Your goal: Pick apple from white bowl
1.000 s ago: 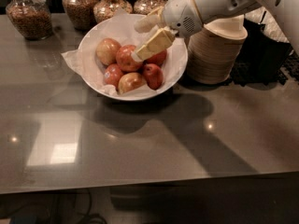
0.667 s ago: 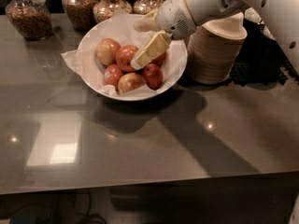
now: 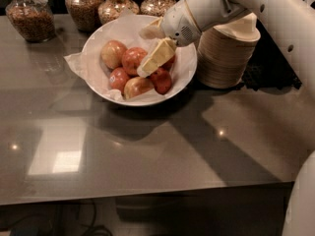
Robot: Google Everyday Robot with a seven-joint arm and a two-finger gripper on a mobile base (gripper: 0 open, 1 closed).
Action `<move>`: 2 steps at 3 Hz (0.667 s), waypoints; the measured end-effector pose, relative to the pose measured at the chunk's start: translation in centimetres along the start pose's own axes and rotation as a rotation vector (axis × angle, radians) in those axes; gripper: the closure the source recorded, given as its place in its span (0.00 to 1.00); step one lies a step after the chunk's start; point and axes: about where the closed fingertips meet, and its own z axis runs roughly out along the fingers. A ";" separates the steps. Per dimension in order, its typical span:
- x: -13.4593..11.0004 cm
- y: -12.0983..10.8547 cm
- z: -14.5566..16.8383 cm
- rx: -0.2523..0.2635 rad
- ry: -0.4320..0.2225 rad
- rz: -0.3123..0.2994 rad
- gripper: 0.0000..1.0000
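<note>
The white bowl with its crumpled paper liner stands on the grey counter and holds several apples. The orange-red mottled apple lies near the bowl's middle. A yellow-pink apple is to its left and a darker red apple to its lower right. My gripper is open over the bowl, just right of the orange-red apple. One pale finger slants down in front, its tip by the apple's right side. The other finger is behind, over the bowl's far part. The gripper holds nothing.
A stack of beige disposable bowls stands right of the white bowl, partly behind my arm. Several glass jars of grain, such as one at the back left, line the back edge. The grey counter extends toward the front.
The gripper has dropped slightly lower into the bowl, its front finger tip now closer to the apples. The apples and bowl have not moved.
</note>
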 end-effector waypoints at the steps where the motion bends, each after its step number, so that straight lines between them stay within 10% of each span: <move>1: 0.3 -0.3 1.1 -0.032 -0.011 0.013 0.20; 2: 0.7 -0.5 2.3 -0.067 -0.018 0.028 0.22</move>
